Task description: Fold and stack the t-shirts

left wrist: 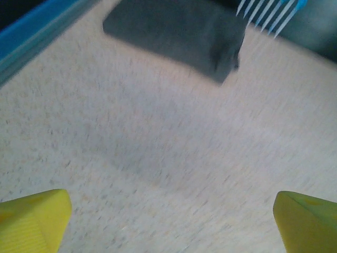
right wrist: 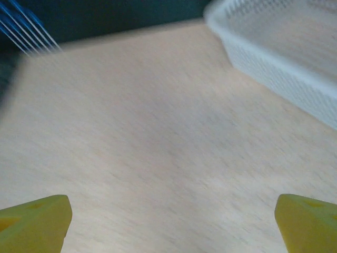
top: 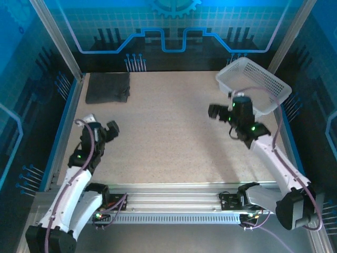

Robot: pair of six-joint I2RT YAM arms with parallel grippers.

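Dark charcoal t-shirts (top: 107, 87): soft matte cloth, folded into a flat rectangular bundle, upper left of top view, on speckled beige table (top: 168, 142). White plastic lattice basket (top: 274, 87) upper right. Left gripper (top: 109, 130) lower left: released, blunt yellow fingertips (left wrist: 31, 221) spread wide, nothing between. Right gripper (top: 215, 112) just beside basket: likewise released, empty.

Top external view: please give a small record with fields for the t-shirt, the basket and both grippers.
t-shirt: dark, folded, far left corner of table
basket: white lattice, far right corner, looks empty
left gripper: open, above bare table, holding nothing
right gripper: open, near basket, holding nothing
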